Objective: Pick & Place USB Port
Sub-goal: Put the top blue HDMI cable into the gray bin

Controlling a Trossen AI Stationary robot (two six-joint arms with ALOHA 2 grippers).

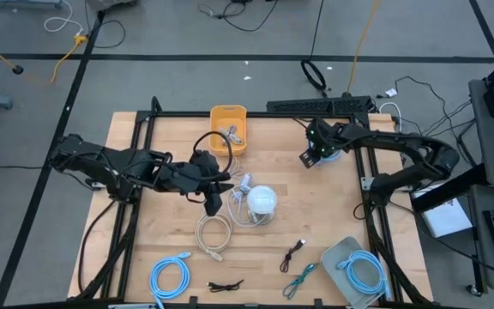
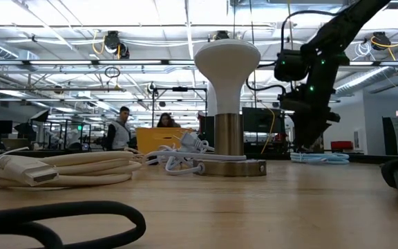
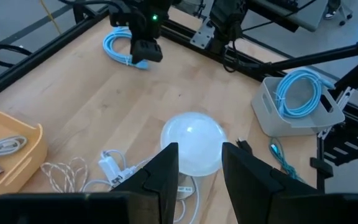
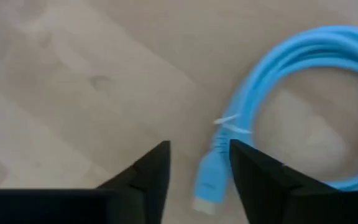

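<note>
A white USB adapter [image 3: 110,165] with its thin white cord [image 1: 240,184] lies on the table between the orange bin [image 1: 228,127] and a white domed lamp [image 1: 262,202]. My left gripper [image 1: 215,199] hovers open just left of the lamp; in its wrist view the dome [image 3: 192,143] sits beyond the open fingers [image 3: 199,171]. My right gripper [image 1: 310,159] is open near the table's far edge, above a coiled blue cable [image 4: 309,106]. Its fingers stand on either side of the cable's blue plug [image 4: 209,177].
The orange bin holds white cables [image 3: 2,148]. A grey bin [image 1: 358,270] at the near right holds another blue cable. A thick white cable [image 1: 214,233], a blue coil [image 1: 171,276], black cords [image 1: 294,253] and a teal cord [image 1: 303,276] lie toward the near edge. People stand in the room behind [image 2: 119,128].
</note>
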